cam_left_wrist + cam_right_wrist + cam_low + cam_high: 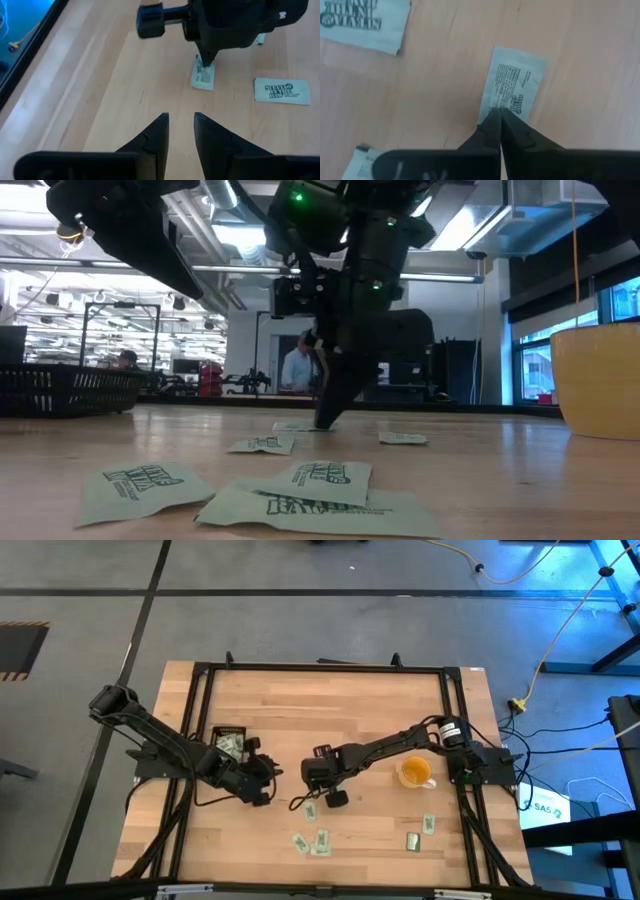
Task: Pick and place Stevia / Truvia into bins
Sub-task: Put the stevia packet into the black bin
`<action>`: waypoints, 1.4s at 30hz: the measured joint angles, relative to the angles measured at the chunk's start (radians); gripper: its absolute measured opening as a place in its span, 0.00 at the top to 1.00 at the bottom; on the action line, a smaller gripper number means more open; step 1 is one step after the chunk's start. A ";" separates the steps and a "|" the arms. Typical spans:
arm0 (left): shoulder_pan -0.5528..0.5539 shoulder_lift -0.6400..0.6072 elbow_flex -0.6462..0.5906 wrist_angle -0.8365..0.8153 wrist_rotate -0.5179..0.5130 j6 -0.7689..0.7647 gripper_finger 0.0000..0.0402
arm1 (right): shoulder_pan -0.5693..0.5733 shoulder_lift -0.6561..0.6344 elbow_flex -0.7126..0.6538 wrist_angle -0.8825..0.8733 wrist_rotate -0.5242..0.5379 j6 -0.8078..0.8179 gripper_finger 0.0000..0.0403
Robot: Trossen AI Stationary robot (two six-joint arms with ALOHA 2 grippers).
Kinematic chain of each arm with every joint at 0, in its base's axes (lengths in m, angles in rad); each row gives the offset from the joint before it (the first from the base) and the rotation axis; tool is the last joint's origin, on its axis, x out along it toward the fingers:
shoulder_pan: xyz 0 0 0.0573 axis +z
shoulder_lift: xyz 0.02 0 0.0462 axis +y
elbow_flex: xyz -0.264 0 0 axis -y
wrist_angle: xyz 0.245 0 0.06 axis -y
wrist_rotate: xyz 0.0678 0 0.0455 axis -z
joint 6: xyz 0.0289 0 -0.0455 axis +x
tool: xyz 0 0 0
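Note:
A pale green Stevia sachet [514, 85] lies flat on the wooden table near its middle, with my right gripper [499, 114] shut at one short end, pointing steeply down. Another sachet [310, 808] shows in the high view just nearer than that gripper [312, 795]. My left gripper [180, 120] hovers open and empty to the left of it, between the sachet and the black bin [222, 729]. The bin stands at the table's left and holds some sachets [232, 745]. My right gripper has its two shut fingertips [492, 122] on the sachet's short end [506, 106], coming from above and slanting steeply down. The sachet [203, 79] lies flat on the table. Whether paper is caught between the tips, I cannot tell.
Loose sachets lie toward the near edge [298, 840] [321, 840] and near right [412, 840] [428, 823]; another sachet [281, 92] is beside the held one. A yellow cup [415, 772] stands right of centre under the right arm. A black frame [320, 668] borders the table.

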 joint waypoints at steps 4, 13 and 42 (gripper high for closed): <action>0.000 0.000 0.000 0.000 0.006 0.042 0.79 | -0.001 0.006 0.053 -0.010 -0.021 -0.054 1.00; -0.016 0.000 0.000 -0.054 0.032 0.034 0.79 | 0.001 0.010 0.123 -0.044 -0.033 -0.103 1.00; -0.093 0.000 0.000 0.167 0.044 0.461 0.78 | -0.099 -0.142 0.127 0.257 -0.810 -0.131 1.00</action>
